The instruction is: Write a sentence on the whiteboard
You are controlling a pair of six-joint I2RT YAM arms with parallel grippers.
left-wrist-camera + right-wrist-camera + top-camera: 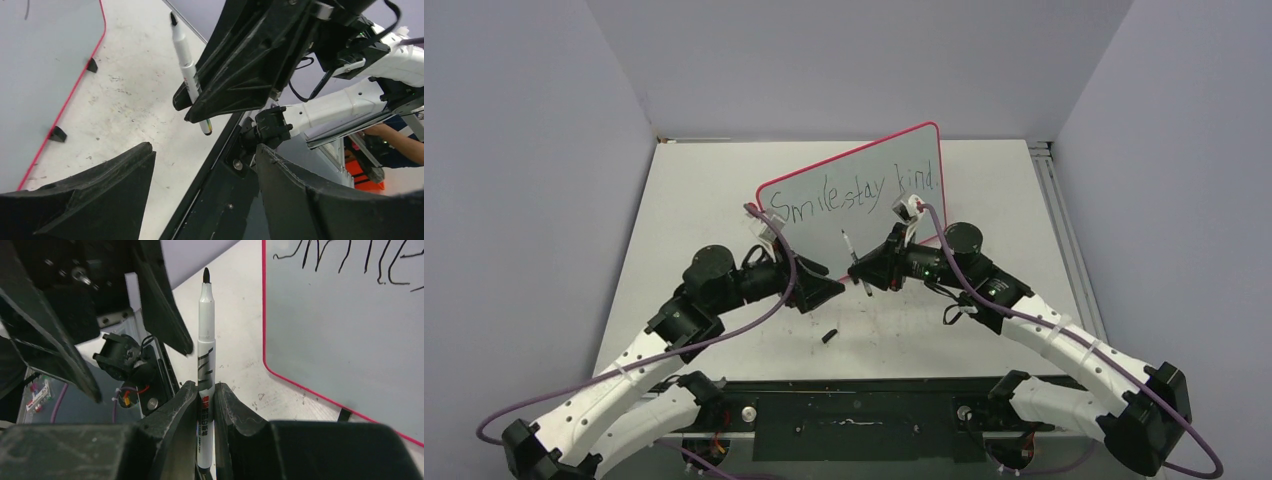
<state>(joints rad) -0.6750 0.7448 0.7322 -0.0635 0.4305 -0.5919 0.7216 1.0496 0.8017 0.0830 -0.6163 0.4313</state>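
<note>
The whiteboard (834,225) stands tilted in the middle of the table, pink-red rim, with "Smile stay kind." written in black along its top. It also shows in the left wrist view (40,65) and the right wrist view (340,330). My right gripper (866,275) (205,390) is shut on a white marker (850,258) (205,340), tip bare and pointing up, just off the board's lower edge. The marker also shows in the left wrist view (185,55). My left gripper (829,290) (204,150) is open and empty, close to the left of the right gripper.
A small black marker cap (829,335) lies on the table in front of both grippers. The board's black feet (57,134) rest on the scuffed tabletop. A black rail (854,385) runs along the near edge. Grey walls enclose the table.
</note>
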